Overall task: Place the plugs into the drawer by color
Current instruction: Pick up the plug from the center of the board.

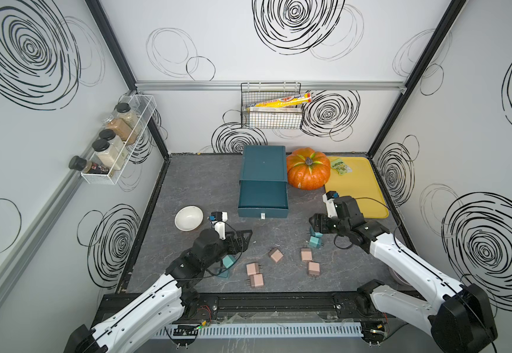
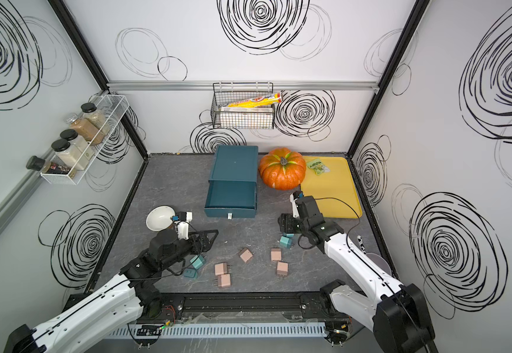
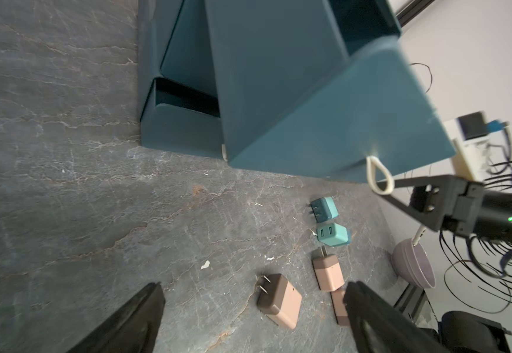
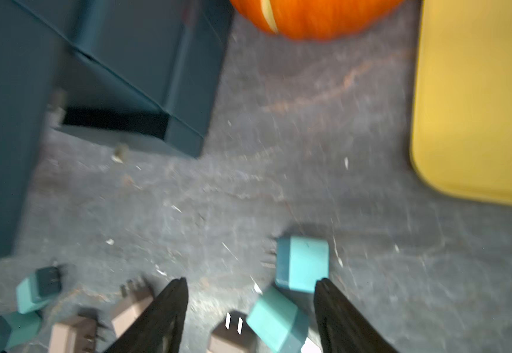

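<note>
Since neither set of fingers grips anything, this reads as the approach to a first pick. R fingers (image 4: 169,305) stand spread, low over the desk (image 1: 187,189). A near teal plug (image 4: 276,324) lies below them, not pinched as far as the blurred wrist view shows. A second teal plug (image 4: 302,264) sits right against it. That pair is at approx 4 o'clock from desk centre.

L fingers (image 3: 144,311) are spread wide w/ nothing btwn them, held above the desk. The other teal pair (image 1: 228,262) lies beside that arm at 7 o'clock. Five pink plugs (image 1: 276,255) are scattered around 5–6 o'clock.

The drawer chest (image 1: 263,162) stands at 12 o'clock. Its upper drawer (image 1: 262,195) is pulled out and looks empty in both top views. The L wrist view shows a lower drawer (image 3: 181,131) also pulled out. A pumpkin (image 1: 308,171) is just beside the chest at 1 o'clock, a yellow tray (image 1: 358,189) at 2, a white bowl (image 1: 189,217) at 9.

All nine plugs look to be on the desk, so prob nothing is stowed yet. Next, R should drop and close on the near cube's flat sides, clear of the prongs and w/o dragging its neighbour. It then lifts toward 11 o'clock into one drawer. Pinks need the other.
</note>
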### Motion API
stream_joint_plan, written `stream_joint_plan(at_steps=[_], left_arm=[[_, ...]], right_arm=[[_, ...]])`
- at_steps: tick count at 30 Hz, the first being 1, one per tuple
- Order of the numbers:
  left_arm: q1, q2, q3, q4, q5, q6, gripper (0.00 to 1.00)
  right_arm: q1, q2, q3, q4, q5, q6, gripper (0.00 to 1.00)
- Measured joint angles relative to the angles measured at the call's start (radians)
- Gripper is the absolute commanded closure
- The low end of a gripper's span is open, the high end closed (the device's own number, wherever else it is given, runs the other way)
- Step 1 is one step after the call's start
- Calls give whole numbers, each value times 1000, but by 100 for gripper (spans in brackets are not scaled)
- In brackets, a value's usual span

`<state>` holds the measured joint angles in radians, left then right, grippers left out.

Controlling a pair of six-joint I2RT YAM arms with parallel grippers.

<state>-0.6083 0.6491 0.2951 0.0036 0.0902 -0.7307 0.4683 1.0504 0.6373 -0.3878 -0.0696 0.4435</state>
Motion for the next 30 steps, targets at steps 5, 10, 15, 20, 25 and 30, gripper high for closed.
stream_joint_plan(at_steps=[5,10,15,20,25,30], left_arm=[[0,6,-11,16,21,35,1],[0,9,-39,21,42,48,1],[0,15,-61,26,65,50,1],[0,10,-61,27,66,51,1],[0,2,-61,28,67,51,1],[0,2,-61,28,68,51,1]], right_arm=[[115,44,-29,-66,74,74,26],[198,92,-29,-84,146,137,28],[241,146,-29,-79,203,177,30],[271,201,-29,-80,253,204,30],[273,247,-29,-75,291,212,36],[273,254,-26,-59,314,208,37]])
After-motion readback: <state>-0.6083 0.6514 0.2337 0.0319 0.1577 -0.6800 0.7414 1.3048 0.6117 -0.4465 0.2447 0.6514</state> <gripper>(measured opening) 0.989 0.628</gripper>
